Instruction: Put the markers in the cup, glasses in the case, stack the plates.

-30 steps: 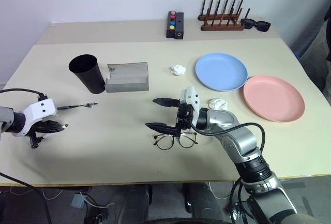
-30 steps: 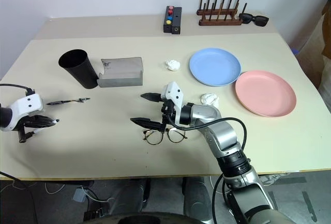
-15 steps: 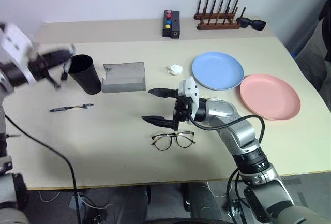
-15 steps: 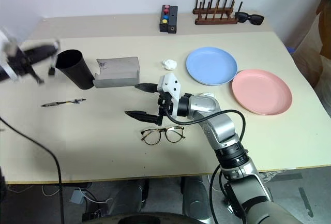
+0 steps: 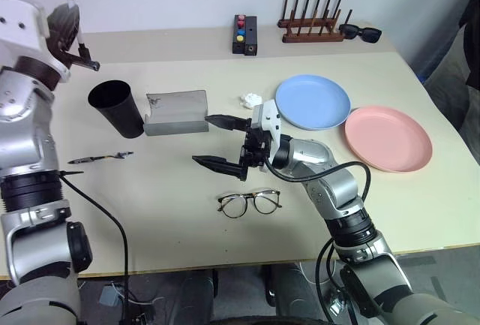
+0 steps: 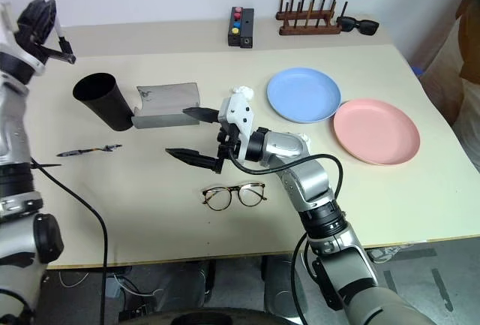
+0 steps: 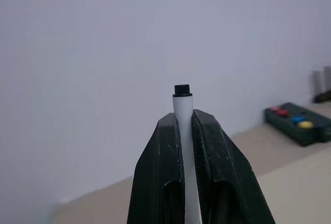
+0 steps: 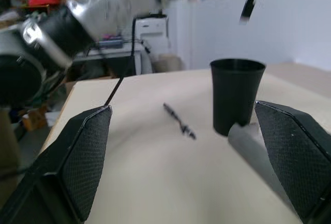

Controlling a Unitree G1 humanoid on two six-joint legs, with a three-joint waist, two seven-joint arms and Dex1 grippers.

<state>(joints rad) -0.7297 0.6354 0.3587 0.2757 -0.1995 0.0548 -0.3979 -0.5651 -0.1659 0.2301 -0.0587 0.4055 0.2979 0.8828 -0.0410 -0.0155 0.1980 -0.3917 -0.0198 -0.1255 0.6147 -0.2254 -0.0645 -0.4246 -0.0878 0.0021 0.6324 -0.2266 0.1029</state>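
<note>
Two markers are apart from each other: the white-barrelled marker (image 7: 182, 131) is pinched between the pressed-together fingers of the left pincer (image 5: 71, 28), which is raised in the upper left of the frame above the counter (image 5: 150, 212), while the thin dark marker (image 5: 101, 157) lies flat on the counter at the left, below the cup. In the left wrist view the white barrel runs up between the two black fingers (image 7: 217, 157) and its black tip pokes out past them. The cup (image 5: 116, 107) stands upright left of centre, with its mouth open, and the grey case (image 5: 177, 112) sits just beside it to the right, seemingly touching its base. The right pincer (image 5: 217, 142) hangs over the middle of the counter with its fingers spread wide and nothing between them, pointing toward the left of the frame. The glasses (image 5: 249, 203) lie on the counter below that pincer, well apart from the case. The light blue plate (image 5: 312, 102) and the salmon pink plate (image 5: 388, 139) rest side by side at the right, rims close together, not stacked. A small crumpled white wad (image 5: 250, 100) sits between the case and the blue plate. Along the far edge stand a black box with coloured buttons (image 5: 241, 34), a wooden peg rack (image 5: 311, 28) and black sunglasses (image 5: 361, 34)
</note>
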